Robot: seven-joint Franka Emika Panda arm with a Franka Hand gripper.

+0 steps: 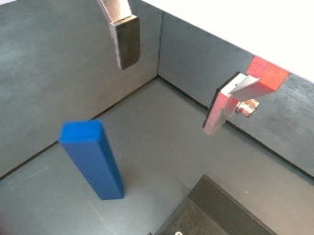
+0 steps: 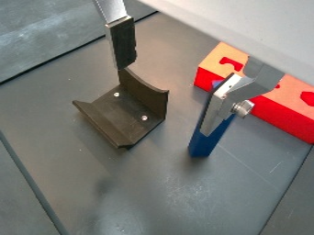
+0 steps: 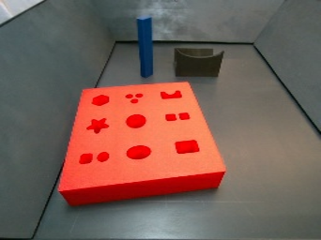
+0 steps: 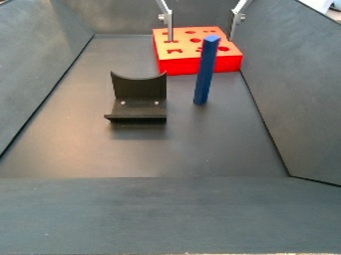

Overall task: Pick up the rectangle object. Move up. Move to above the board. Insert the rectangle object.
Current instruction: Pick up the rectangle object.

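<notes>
My end effector (image 2: 172, 78) hangs above the worktop (image 2: 73, 193) with its two silver fingers spread wide apart and nothing between them. In both wrist views one finger (image 1: 127, 39) shows as a flat plate with a dark pad, and the opposite finger (image 2: 223, 107) stands across the gap from it. In a side view the fingertips (image 4: 166, 18) reach down from the upper edge, above the far end of the bin near the board (image 4: 180, 55); the end effector (image 4: 202, 15) is clear of every piece.

The rectangle object (image 2: 211, 128), a slim blue bar, stands upright on the dark grey floor, free and ungripped. In a wrist view it (image 1: 94, 158) rises alone from the floor below my fingers. In both side views it (image 3: 145, 47) stands just off the board's edge, apart from it, with the fixture (image 3: 197, 61) beside it.

The fixture (image 2: 123, 112) is a dark bracket with a curved back on a base plate, resting on the floor near the blue bar but not touching it.

The board (image 3: 138, 136) is a thick red slab lying flat, its top face cut with a star, circles, small squares, a rectangle and a hexagon. All the holes that I can see are unfilled.
</notes>
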